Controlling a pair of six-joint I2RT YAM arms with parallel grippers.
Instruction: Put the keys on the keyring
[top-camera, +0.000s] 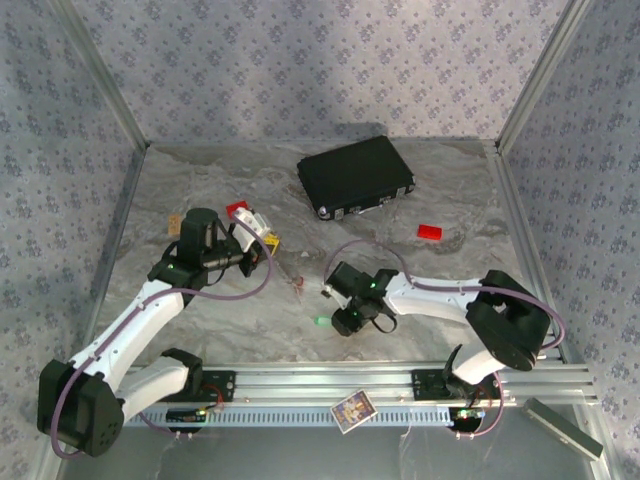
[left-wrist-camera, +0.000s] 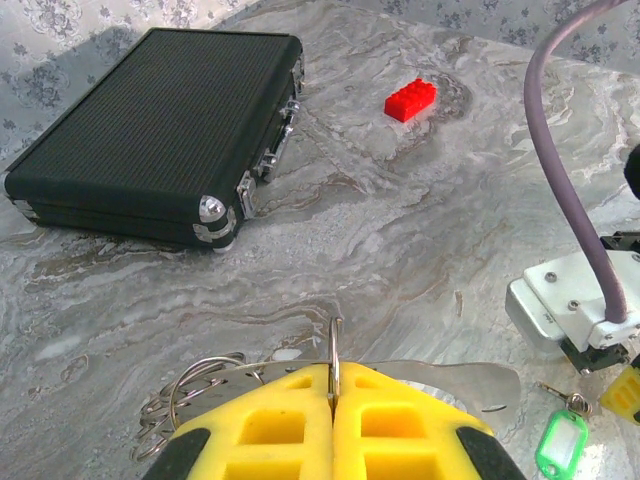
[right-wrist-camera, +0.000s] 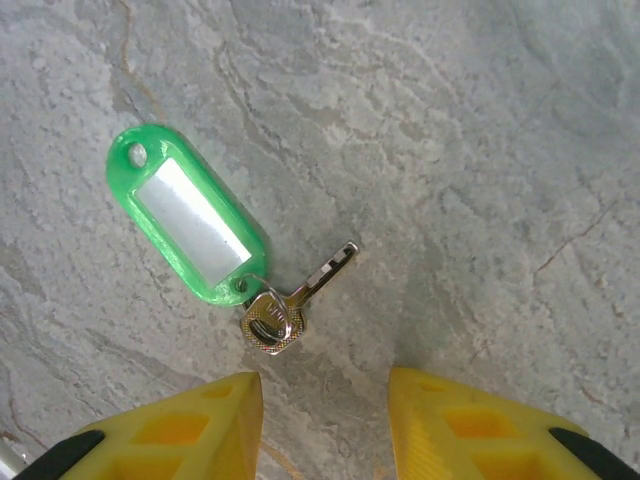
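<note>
The counter (right-wrist-camera: 500, 140) is grey and swirly like stone, with thin dark lines in it. The green key (right-wrist-camera: 215, 255) lies flat on it, in the left middle of the right wrist picture. It has a long see-through green plastic tag with round ends and a white strip inside. A small silver metal key hangs from the tag's lower end on a tiny ring. The right hand (right-wrist-camera: 325, 415) is at the bottom of that picture. Its two chunky yellow fingers (right-wrist-camera: 200, 435) stand apart with bare counter between them, and they hold nothing. The key sits just above the gap, nearer the left finger, and does not touch it. In the left wrist picture the left hand (left-wrist-camera: 332, 400) is at the bottom middle, its yellow fingers pressed tight on a thin shiny wire of the keyring (left-wrist-camera: 205, 372). The keyring's silver loops stick out to the lower left. A black ribbed case (left-wrist-camera: 150, 120) with shiny metal corners lies at the upper left. A small red bumpy block (left-wrist-camera: 410, 98) sits at the top middle.
</note>
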